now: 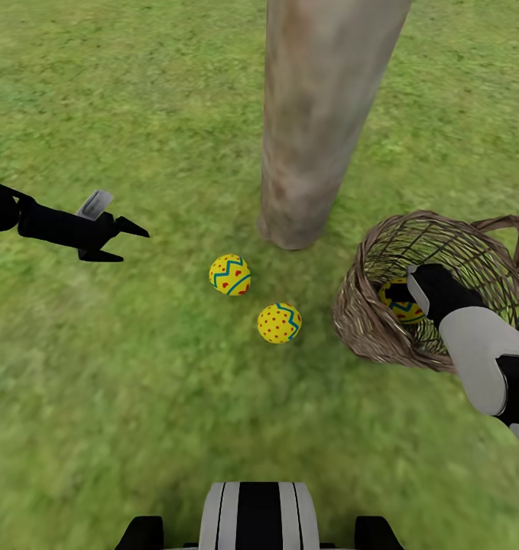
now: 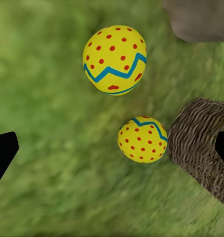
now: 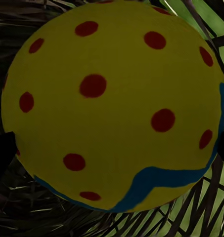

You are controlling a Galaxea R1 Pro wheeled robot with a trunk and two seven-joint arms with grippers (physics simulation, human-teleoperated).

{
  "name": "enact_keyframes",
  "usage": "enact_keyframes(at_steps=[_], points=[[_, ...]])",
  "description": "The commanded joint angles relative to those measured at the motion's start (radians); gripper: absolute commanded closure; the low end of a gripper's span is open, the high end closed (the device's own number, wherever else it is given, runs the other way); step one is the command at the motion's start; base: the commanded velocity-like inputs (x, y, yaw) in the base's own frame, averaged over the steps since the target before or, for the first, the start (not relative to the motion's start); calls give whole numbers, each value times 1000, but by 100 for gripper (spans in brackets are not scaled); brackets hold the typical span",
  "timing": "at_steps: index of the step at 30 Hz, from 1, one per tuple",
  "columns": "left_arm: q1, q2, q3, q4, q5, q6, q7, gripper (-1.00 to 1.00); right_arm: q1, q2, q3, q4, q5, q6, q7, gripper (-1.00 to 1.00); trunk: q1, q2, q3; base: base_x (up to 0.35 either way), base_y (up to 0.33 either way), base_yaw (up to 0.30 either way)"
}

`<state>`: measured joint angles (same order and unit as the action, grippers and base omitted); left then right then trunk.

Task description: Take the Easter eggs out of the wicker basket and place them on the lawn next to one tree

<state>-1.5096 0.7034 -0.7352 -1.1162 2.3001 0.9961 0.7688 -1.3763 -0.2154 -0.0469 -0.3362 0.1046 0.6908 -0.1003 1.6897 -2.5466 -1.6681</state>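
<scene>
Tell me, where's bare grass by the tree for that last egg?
Open lawn lies left of the two eggs and between the left gripper and tree trunk. It is crowded between the dotted egg and the upright wicker basket.

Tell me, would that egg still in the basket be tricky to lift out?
Probably a little. The egg looks smooth and rounded, so it might slip or roll off the right gripper. The wicker basket stands upright, so the egg must be lifted out over the rim.
</scene>
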Motion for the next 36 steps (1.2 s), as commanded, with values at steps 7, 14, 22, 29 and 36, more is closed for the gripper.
enact_keyframes(at_steps=[7,14,22,29,36], points=[[-1,1,-3,1,9,-1,8,-100,2,-1,-10,0,-18,1,5,100,0,0,-1,0,0,0],[-2,4,-3,0,9,1,7,-100,2,-1,-10,0,-18,2,5,100,0,0,-1,0,0,0],[-2,22,-3,0,10,1,6,-100,2,-1,-10,2,-19,2,5,100,0,0,-1,0,0,0],[-2,31,-4,-1,10,4,5,-100,1,-1,-11,2,-19,4,4,100,-1,0,7,0,0,0],[-2,29,-18,-1,13,8,4,-100,2,0,-9,-1,-22,13,5,100,-4,2,34,0,0,0]])
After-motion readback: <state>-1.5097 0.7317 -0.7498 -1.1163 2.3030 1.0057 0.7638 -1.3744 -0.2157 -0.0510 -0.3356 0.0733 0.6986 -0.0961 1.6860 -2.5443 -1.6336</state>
